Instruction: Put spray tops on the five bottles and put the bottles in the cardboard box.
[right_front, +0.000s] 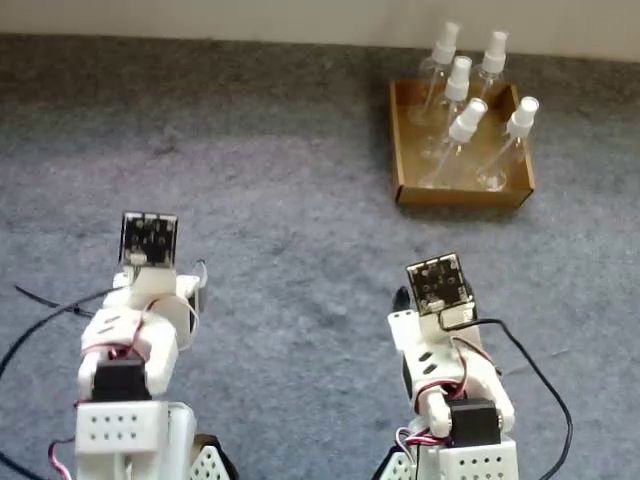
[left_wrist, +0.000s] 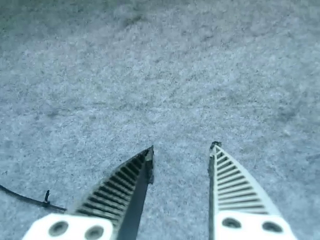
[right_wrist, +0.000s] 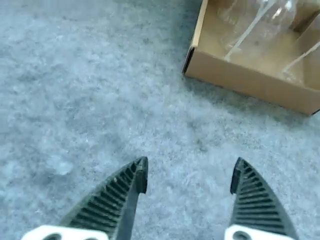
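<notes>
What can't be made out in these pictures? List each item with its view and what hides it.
1. High view: whether the spray tops sit fully on the bottles; too small to tell.
2. High view: the bottles' bases; clear plastic blurs into the cardboard box floor.
3. Right wrist view: the bottles' upper parts, cut off by the picture's edge beyond the open right hand.

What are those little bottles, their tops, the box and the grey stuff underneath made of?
Bottles: clear plastic, possibly glass; the box floor shows through them. Spray tops: opaque white, likely plastic. Cardboard box: matte brown with thin walls. Table cover: grey and fuzzy, like felt or carpet.
</notes>
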